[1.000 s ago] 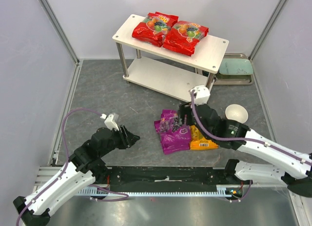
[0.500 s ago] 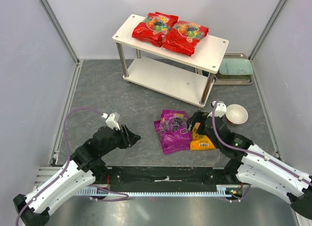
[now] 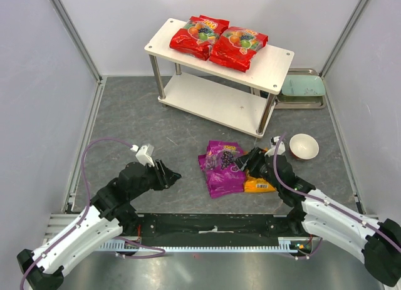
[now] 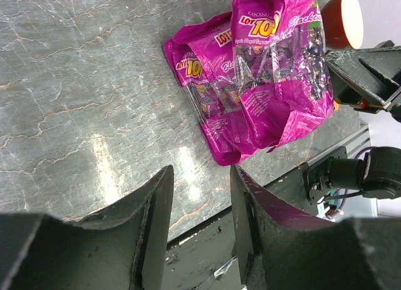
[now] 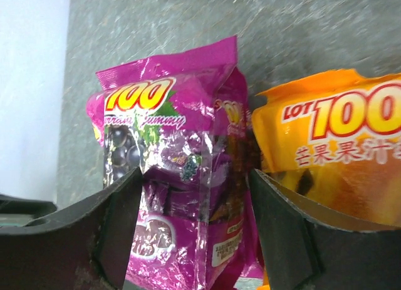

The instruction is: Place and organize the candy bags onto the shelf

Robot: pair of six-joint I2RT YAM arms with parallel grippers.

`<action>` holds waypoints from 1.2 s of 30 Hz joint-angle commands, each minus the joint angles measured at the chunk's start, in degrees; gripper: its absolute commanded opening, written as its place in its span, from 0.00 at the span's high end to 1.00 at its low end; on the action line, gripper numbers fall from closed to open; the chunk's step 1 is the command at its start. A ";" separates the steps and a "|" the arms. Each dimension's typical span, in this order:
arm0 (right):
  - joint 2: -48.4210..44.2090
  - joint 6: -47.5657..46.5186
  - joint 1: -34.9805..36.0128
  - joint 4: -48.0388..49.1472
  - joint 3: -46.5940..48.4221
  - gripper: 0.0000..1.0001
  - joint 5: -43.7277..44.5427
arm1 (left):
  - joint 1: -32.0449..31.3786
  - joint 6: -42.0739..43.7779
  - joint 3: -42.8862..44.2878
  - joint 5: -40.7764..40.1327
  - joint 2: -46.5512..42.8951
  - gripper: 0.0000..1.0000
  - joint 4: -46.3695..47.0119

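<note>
At least three red candy bags lie close together on the top board of the shelf. Two purple bags overlap on the floor, with the orange bag at their right. My right gripper is open and low over the seam between the purple and orange bags. In the right wrist view it straddles the upper purple bag, with the orange bag beside the right finger. My left gripper is open and empty left of the bags. The left wrist view shows the purple bags ahead.
A white bowl sits right of the orange bag, close to my right wrist. A pale green tray lies behind the shelf's right leg. The shelf's lower board holds nothing. Walls close in both sides.
My right arm has drawn back from near the shelf's front leg and come down over the floor bags, still open. The left arm and all the bags have stayed put.
</note>
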 commanded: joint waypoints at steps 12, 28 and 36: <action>-0.61 -2.57 -0.74 9.29 5.47 1.00 -11.89 | -0.12 -0.41 0.54 0.34 -0.21 0.52 2.67; 29.05 3.56 -0.74 54.49 13.03 1.00 -13.21 | -0.12 0.12 0.98 -1.33 -2.31 0.53 0.30; 54.03 13.93 -0.74 85.53 25.84 1.00 -14.44 | -0.12 -0.59 0.89 -2.21 -7.15 0.54 -3.12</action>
